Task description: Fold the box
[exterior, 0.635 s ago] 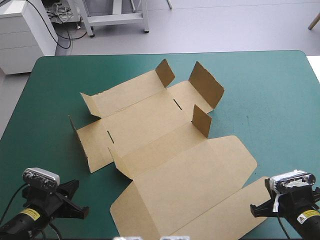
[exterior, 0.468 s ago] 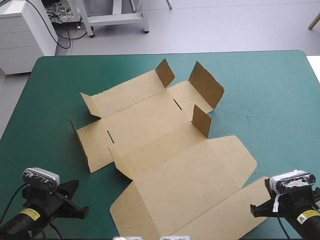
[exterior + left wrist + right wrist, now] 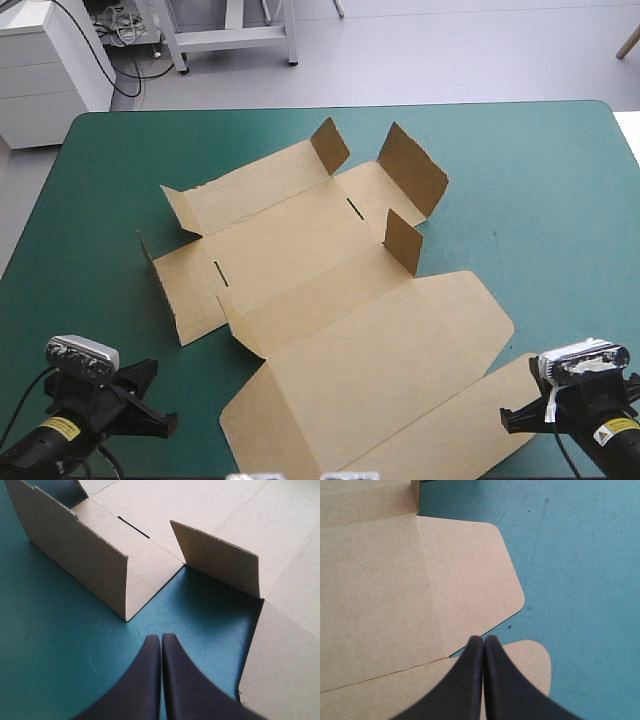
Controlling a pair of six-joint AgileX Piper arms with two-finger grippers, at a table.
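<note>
The brown box lies unfolded across the middle of the teal-green table, its lid panel flat toward the near edge and several small flaps standing up. My left gripper sits at the near left corner, shut and empty, a short way from the box. In the left wrist view that gripper points at bare cover just short of two upright flaps of the box. My right gripper is shut at the near right, over the lid's rounded tab. In the right wrist view this gripper hovers above the box's rounded tabs.
Bare teal-green cover stretches to the right of the box and along the far edge. A narrower strip of cover lies to the left. Beyond the far left corner stands a white cabinet.
</note>
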